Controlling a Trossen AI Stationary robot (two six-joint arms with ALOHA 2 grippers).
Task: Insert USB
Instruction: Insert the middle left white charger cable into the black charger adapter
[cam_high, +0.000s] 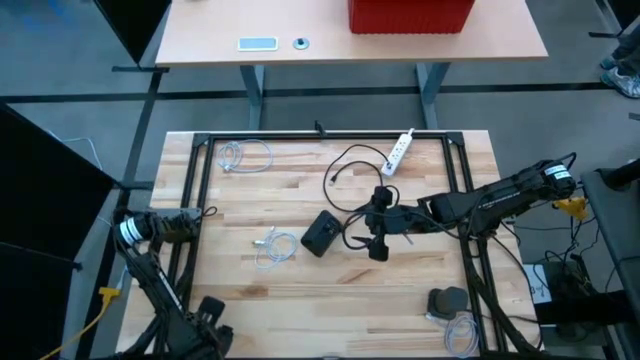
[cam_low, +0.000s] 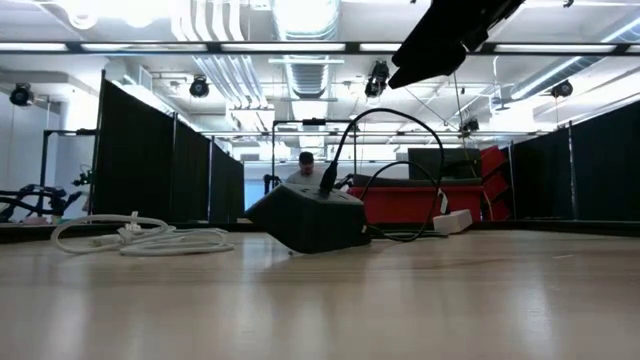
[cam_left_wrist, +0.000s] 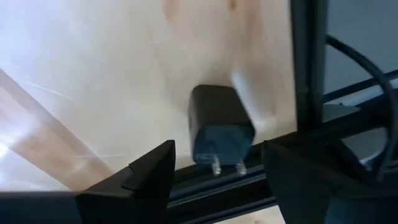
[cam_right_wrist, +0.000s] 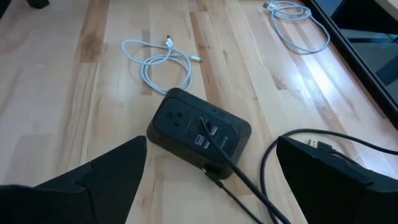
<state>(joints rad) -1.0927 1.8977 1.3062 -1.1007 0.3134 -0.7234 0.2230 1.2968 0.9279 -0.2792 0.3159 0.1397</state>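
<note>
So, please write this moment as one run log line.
left gripper: open, at table edge | right gripper: open, above power hub | black cable: plugged in hub

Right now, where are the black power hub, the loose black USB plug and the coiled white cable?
black power hub (cam_right_wrist: 199, 132), right wrist view, top face.
loose black USB plug (cam_right_wrist: 316, 144), right wrist view, metal tip.
coiled white cable (cam_right_wrist: 165, 65), right wrist view, loop.

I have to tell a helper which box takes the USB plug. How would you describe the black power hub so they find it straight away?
Look at the middle of the butcher-block table. The black power hub lies there, right of a coiled white cable. Unlike the white power strip at the far edge, it is squat, dark, with a black cord plugged in.
</note>
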